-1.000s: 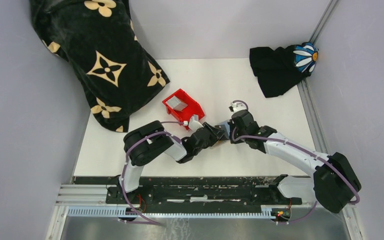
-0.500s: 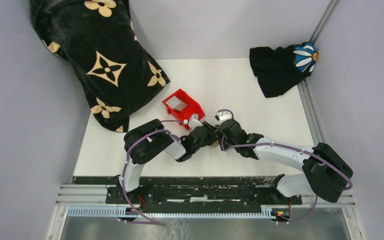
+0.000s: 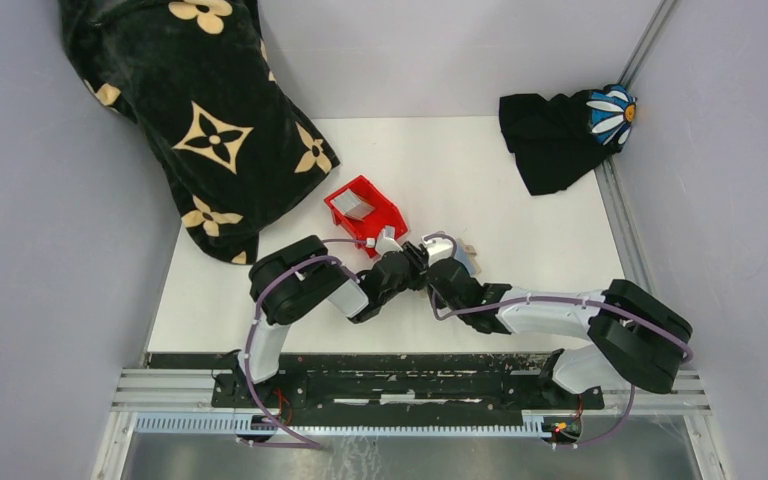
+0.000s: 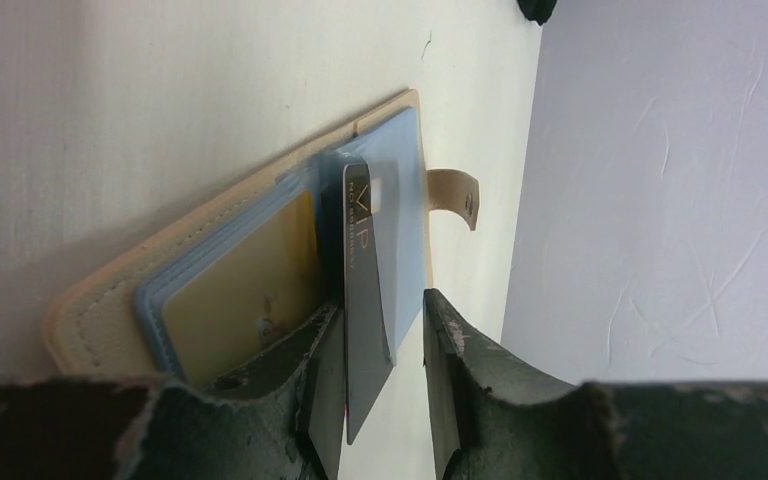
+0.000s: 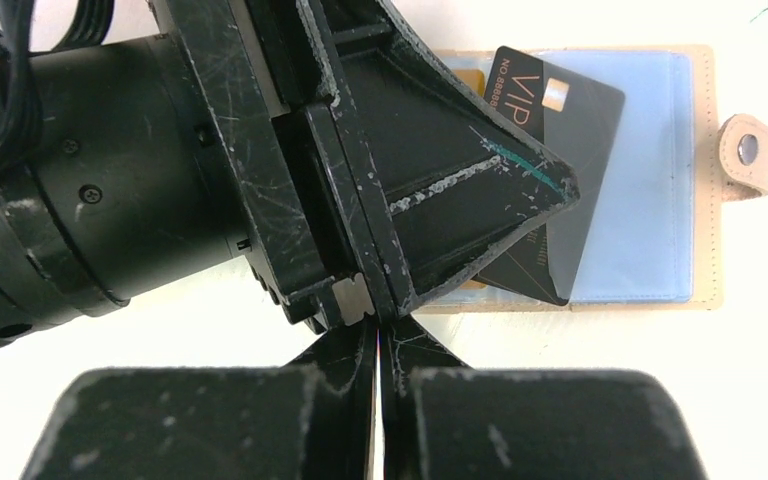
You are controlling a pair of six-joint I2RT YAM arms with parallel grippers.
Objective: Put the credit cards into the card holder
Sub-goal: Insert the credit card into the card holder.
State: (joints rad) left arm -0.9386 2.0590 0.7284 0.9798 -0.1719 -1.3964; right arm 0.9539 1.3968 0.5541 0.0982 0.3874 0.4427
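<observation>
Over the last second the right arm swung in across the card holder [image 4: 100, 305] toward the left gripper [image 4: 382, 305]; the left arm barely moved. In the top view the holder's tab-side edge now peeks out past the right wrist, where it was covered before.

The right gripper [image 5: 375, 335] has its fingers pressed together with nothing visible between them. The tips are hard up against the left gripper's body, just beside the holder's corner away from the snap tab [image 5: 747, 152]. I read that as a closed-finger brace or nudge, not a grab.

The left gripper's jaws are apart. The credit card [image 5: 580, 130] lies against one finger, with daylight between it and the other. As far as I can see it's supported, not pinched.

The card sits over the middle of the open holder at a shallow tilt, print facing up. A bare blue sleeve [image 5: 640, 220] lies between it and the tab. I can't tell whether its leading edge is inside a sleeve.

Its long axis runs roughly parallel to the holder's tab-side edge, a bit skewed. The chip end points away from the left gripper. My guess is it needs squaring up before it slides in, so the insertion isn't done.

The red bin [image 3: 372, 222], beyond the left gripper from the holder, holds something grey, probably more cards.
</observation>
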